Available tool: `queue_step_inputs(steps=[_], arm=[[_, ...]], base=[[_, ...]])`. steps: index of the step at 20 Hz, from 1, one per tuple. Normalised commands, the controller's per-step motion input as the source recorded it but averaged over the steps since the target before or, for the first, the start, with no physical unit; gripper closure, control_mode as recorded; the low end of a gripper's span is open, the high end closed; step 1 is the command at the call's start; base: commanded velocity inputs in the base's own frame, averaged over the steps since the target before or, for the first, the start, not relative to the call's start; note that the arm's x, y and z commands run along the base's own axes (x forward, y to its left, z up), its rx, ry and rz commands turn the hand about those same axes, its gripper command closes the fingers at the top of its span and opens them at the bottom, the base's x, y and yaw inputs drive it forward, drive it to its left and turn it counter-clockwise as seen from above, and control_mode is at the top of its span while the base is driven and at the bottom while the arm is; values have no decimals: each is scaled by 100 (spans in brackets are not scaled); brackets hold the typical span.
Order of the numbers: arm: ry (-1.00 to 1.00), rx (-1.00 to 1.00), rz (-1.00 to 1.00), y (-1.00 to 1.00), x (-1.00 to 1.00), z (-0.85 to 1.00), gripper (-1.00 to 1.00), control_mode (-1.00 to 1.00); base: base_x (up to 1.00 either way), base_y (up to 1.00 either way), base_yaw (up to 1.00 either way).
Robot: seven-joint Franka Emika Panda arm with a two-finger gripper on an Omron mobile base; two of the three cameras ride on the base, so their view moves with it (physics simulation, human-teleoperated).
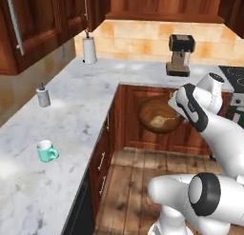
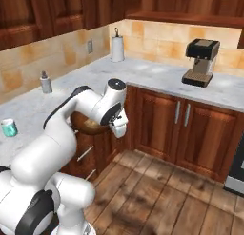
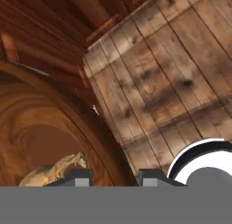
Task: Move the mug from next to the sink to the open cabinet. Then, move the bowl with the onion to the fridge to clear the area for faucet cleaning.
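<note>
At the lower left of the left base view the mug stands on the marble tabletop, not in the cabinet. At centre right the bowl hangs over the wooden floor with the onion inside. The gripper is clamped on the bowl's rim, one finger inside and one outside. A one-sided hold could tip it and roll the onion out (my guess). The hand view shows that pinch; the left base view also shows the gripper at the rim.

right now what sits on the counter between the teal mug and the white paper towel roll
A small grey bottle stands on the marble counter between the teal mug and the white paper towel roll, seen in the left base view.
</note>
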Motion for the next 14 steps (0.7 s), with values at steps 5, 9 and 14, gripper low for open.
queue_step_inputs(steps=[5,9,14], arm=[[0,0,0,0,0,0,100,100],[0,0,0,0,0,0,100,100],[0,0,0,0,0,0,100,100]], base=[[82,-10,-58],[100,0,-22],[52,-1,-41]])
